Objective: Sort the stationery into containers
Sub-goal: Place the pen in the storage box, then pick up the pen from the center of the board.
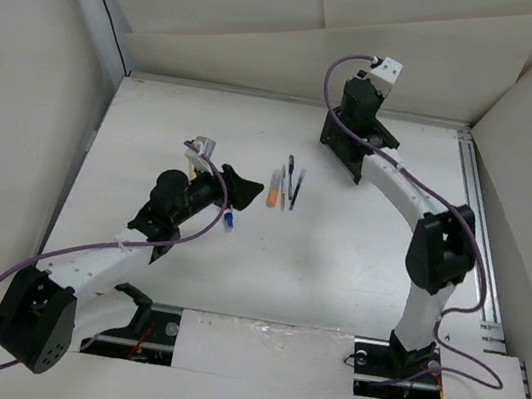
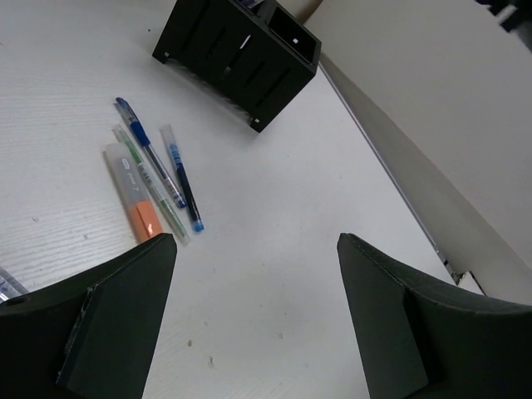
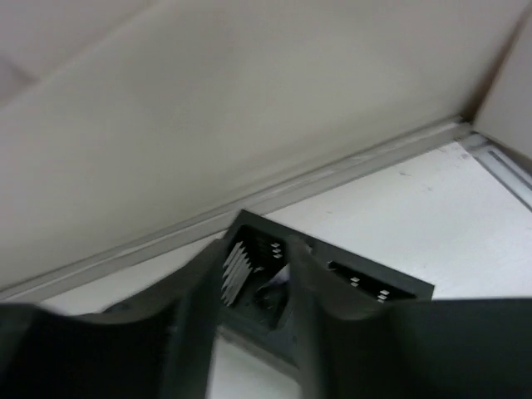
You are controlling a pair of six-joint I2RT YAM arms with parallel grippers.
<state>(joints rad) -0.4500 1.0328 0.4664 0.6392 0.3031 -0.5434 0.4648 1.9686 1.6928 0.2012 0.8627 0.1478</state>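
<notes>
The stationery lies mid-table: a grey marker with an orange end (image 2: 133,193), a thin green pen (image 2: 158,193) and two blue pens (image 2: 148,152) (image 2: 183,179) side by side, also in the top view (image 1: 284,187). A stubby white-blue marker (image 1: 229,219) lies apart, nearer me. My left gripper (image 2: 256,245) is open and empty, well above the table, right of the orange end. The black slotted organiser (image 2: 237,54) stands at the back. My right gripper (image 3: 253,262) hangs over one compartment (image 3: 266,291), jaws a little apart, a small white object (image 3: 281,273) showing in the gap.
White walls close the table at the back and left. A metal rail (image 1: 475,223) runs along the right edge. The right arm (image 1: 403,196) arches over the table's right half, largely hiding the organiser (image 1: 340,150) in the top view.
</notes>
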